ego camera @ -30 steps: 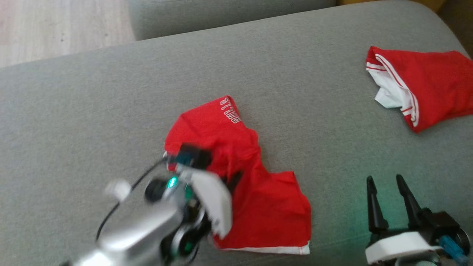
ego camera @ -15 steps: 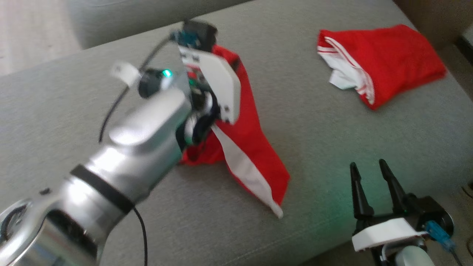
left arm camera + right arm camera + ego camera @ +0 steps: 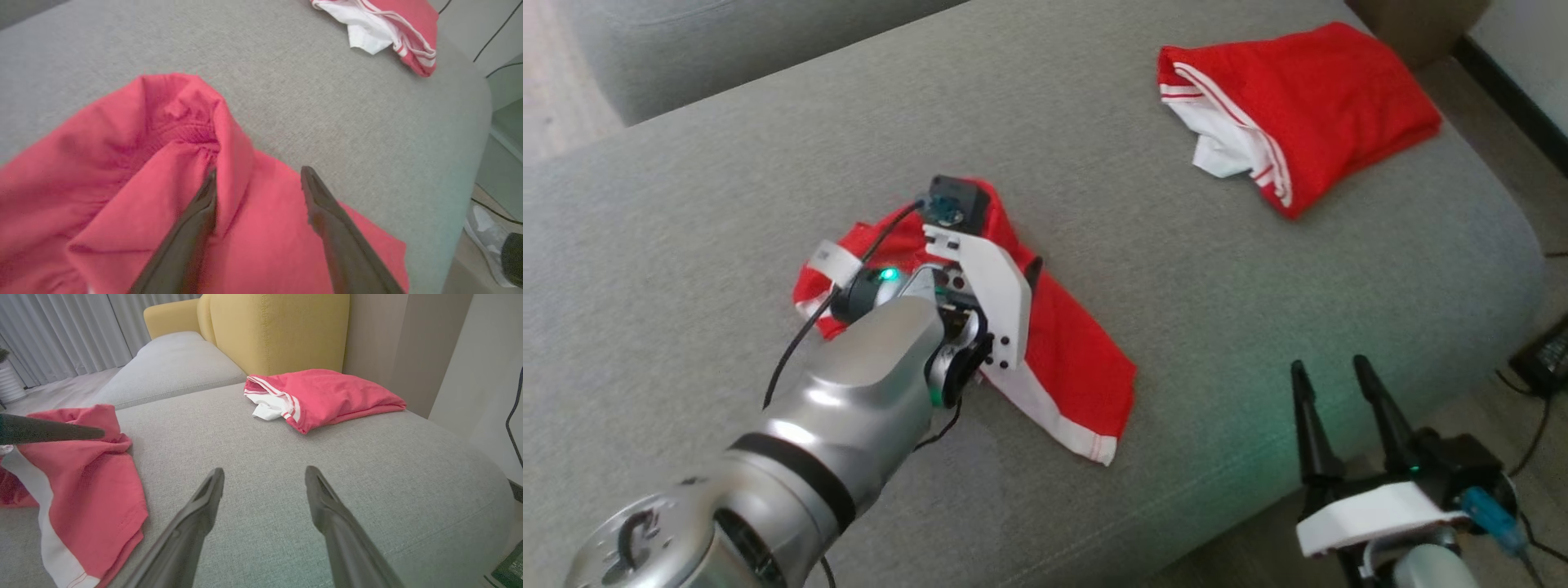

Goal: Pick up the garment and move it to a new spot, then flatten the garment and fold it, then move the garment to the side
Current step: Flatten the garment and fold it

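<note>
While left gripper (image 3: 258, 172) sits spread over the crumpled red garment (image 3: 1078, 367) on the sofa (image 3: 686, 245), right gripper (image 3: 1327, 366) hovers spread, empty.

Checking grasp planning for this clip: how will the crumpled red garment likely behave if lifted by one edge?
The crumpled red garment lies in soft folds, so it would probably hang limp and unfold when lifted. It looks thin, likely light. Pushed across the woven grey cushion, it would probably bunch rather than slide.

The near garment (image 3: 1078, 359) was red with a white band, the far garment (image 3: 1339, 106) red with white stripes, the sofa (image 3: 686, 204) grey.
</note>
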{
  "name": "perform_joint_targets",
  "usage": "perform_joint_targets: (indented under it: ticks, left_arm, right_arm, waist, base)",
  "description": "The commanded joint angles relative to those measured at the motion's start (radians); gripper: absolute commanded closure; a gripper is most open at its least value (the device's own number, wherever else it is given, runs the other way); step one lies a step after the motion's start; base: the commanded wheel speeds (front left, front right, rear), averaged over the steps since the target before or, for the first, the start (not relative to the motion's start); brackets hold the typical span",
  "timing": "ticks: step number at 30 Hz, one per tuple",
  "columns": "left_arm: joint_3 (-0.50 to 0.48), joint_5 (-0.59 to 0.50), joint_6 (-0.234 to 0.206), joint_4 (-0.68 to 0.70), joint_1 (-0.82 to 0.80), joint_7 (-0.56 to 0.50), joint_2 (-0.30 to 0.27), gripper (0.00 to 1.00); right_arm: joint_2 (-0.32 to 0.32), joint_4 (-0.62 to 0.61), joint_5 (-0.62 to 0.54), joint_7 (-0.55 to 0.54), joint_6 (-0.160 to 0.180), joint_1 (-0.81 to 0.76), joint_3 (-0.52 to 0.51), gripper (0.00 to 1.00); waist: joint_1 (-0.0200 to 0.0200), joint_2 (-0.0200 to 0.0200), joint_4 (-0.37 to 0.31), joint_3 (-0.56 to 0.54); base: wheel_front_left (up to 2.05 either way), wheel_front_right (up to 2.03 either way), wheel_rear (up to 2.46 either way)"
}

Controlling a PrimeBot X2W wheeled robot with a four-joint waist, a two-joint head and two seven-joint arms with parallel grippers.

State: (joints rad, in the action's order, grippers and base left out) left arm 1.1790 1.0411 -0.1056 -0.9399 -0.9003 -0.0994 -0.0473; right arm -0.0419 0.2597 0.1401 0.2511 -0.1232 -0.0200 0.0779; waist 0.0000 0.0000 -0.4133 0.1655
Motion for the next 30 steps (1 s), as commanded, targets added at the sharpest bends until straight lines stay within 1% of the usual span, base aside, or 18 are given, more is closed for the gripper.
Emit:
perform_joint_targets:
  ticks: [1, 5, 6, 8, 10, 12, 14, 16, 19, 21, 22, 24, 26, 28, 30]
  left_arm:
    - [-0.008, -0.027, 0.007, 0.019, -0.079, 0.027, -0.006, 0.0]
    - [0.023, -0.05, 0.02, 0.056, -0.083, 0.044, -0.004, 0.0]
    - [0.023, -0.05, 0.02, 0.056, -0.083, 0.044, -0.004, 0.0]
    - [0.031, -0.055, 0.025, 0.093, -0.069, 0.046, -0.01, 0.0]
    - [0.039, -0.061, 0.025, 0.15, -0.044, 0.048, -0.037, 0.0]
    - [0.047, -0.069, 0.011, 0.228, -0.011, 0.046, -0.08, 0.0]
    - [0.048, -0.081, -0.031, 0.319, 0.022, 0.057, -0.134, 0.0]
    - [0.052, -0.101, -0.086, 0.416, 0.056, 0.063, -0.199, 0.0]
    - [0.053, -0.132, -0.183, 0.555, 0.103, 0.074, -0.29, 0.0]
    - [0.052, -0.148, -0.238, 0.631, 0.127, 0.078, -0.332, 0.0]
    - [0.039, -0.155, -0.283, 0.681, 0.14, 0.092, -0.351, 0.0]
    - [0.018, -0.158, -0.312, 0.7, 0.135, 0.11, -0.352, 0.0]
    - [0.002, -0.171, -0.332, 0.688, 0.11, 0.127, -0.341, 0.0]
    - [-0.009, -0.176, -0.334, 0.658, 0.078, 0.134, -0.317, 0.0]
    - [0.001, -0.194, -0.325, 0.612, 0.042, 0.132, -0.291, 0.0]
  right_arm:
    - [-0.008, -0.031, -0.004, 0.011, -0.008, 0.015, 0.003, 0.0]
    - [-0.008, -0.035, -0.018, 0.011, -0.008, 0.0, -0.031, 0.0]
    - [-0.008, -0.035, -0.018, 0.011, -0.008, 0.0, -0.031, 0.0]
    - [-0.008, -0.037, -0.022, 0.011, -0.008, -0.011, -0.045, 0.0]
    - [-0.008, -0.041, -0.024, 0.011, -0.008, -0.021, -0.055, 0.0]
    - [-0.008, -0.046, -0.025, 0.011, -0.008, -0.032, -0.064, 0.0]
    - [-0.008, -0.049, -0.028, 0.011, -0.008, -0.041, -0.067, 0.0]
    - [-0.008, -0.052, -0.029, 0.011, -0.008, -0.047, -0.069, 0.0]
    - [-0.008, -0.059, -0.031, 0.011, -0.008, -0.05, -0.074, 0.0]
    - [-0.008, -0.064, -0.032, 0.011, -0.008, -0.048, -0.079, 0.0]
    - [-0.008, -0.065, -0.033, 0.011, -0.008, -0.042, -0.078, 0.0]
    - [-0.008, -0.065, -0.033, 0.011, -0.008, -0.035, -0.074, 0.0]
    - [-0.008, -0.066, -0.031, 0.011, -0.008, -0.025, -0.069, 0.0]
    - [-0.008, -0.065, -0.03, 0.011, -0.008, -0.017, -0.063, 0.0]
    - [-0.008, -0.065, -0.029, 0.011, -0.008, -0.011, -0.056, 0.0]
  waist:
    - [0.0, 0.0, 0.025, -0.006]
    - [0.0, 0.0, 0.067, -0.029]
    - [0.0, 0.0, 0.067, -0.029]
    - [0.0, 0.0, 0.085, -0.041]
    - [0.0, 0.0, 0.103, -0.05]
    - [0.0, 0.0, 0.122, -0.053]
    - [0.0, 0.0, 0.137, -0.056]
    - [0.0, 0.0, 0.148, -0.056]
    - [0.0, 0.0, 0.161, -0.048]
    - [0.0, 0.0, 0.169, -0.037]
    - [0.0, 0.0, 0.175, -0.025]
    - [0.0, 0.0, 0.177, -0.014]
    - [0.0, 0.0, 0.178, -0.002]
    - [0.0, 0.0, 0.176, 0.006]
    - [0.0, 0.0, 0.172, 0.014]
  base:
    - [0.0, 0.0, 0.0]
    - [0.0, 0.0, 0.0]
    - [0.0, 0.0, 0.0]
    - [0.0, 0.0, 0.0]
    - [0.0, 0.0, 0.0]
    - [0.0, 0.0, 0.0]
    - [0.0, 0.0, 0.0]
    - [0.0, 0.0, 0.0]
    - [0.0, 0.0, 0.0]
    - [0.0, 0.0, 0.0]
    - [0.0, 0.0, 0.0]
    - [0.0, 0.0, 0.0]
    - [0.0, 0.0, 0.0]
    - [0.0, 0.0, 0.0]
    - [0.0, 0.0, 0.0]
